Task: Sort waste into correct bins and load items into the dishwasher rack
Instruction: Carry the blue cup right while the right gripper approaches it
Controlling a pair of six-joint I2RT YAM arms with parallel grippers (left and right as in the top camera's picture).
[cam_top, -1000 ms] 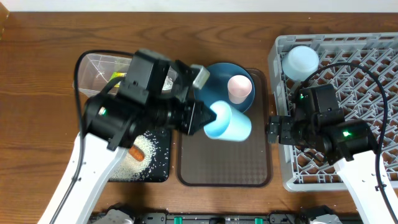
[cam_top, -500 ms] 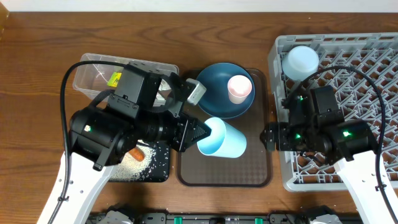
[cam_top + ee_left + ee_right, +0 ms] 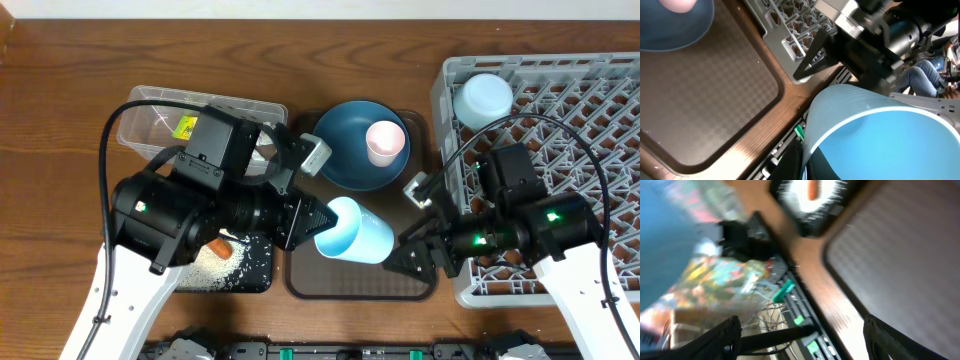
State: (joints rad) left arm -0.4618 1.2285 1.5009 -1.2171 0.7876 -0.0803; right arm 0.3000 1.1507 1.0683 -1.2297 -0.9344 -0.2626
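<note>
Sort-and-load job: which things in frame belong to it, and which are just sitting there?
Job: light blue cup held by left gripper; pink cup; dark blue plate; white bowl; grey rack; clear tub; yellow-green wrapper; black tray; carrot piece; rice.
Just there: brown serving tray; wooden table.

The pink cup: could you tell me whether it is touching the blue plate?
Touching. The overhead view shows the pink cup standing on the blue plate, inside its rim.
</note>
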